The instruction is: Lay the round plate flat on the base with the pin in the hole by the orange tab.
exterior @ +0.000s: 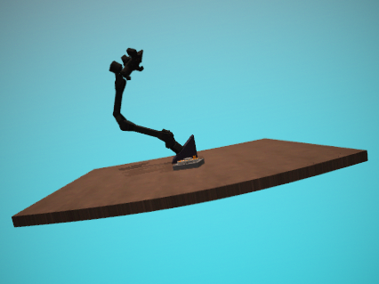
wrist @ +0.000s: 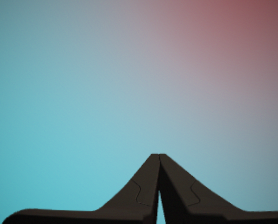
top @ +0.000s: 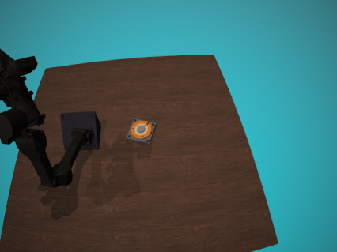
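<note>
Black parallel-jaw gripper (wrist: 159,159) closed tight on nothing, raised high and well apart from the dark wooden bench (top: 190,179). Round orange-and-white plate (top: 141,129) on the grey square base (top: 150,140), near the arm's dark mounting block (top: 79,120). Pin, hole and tilt too small to make out; gripper half cut off at the top view's left edge.

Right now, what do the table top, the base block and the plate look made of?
Table top: wood, matte brown with visible grain streaks and a darker striped edge in the exterior view. Base: looks like grey metal or plastic, dull, with dark dots at the corners, possibly screws. Plate: orange ring, flat colour, likely plastic or painted; too small to tell further.
</note>
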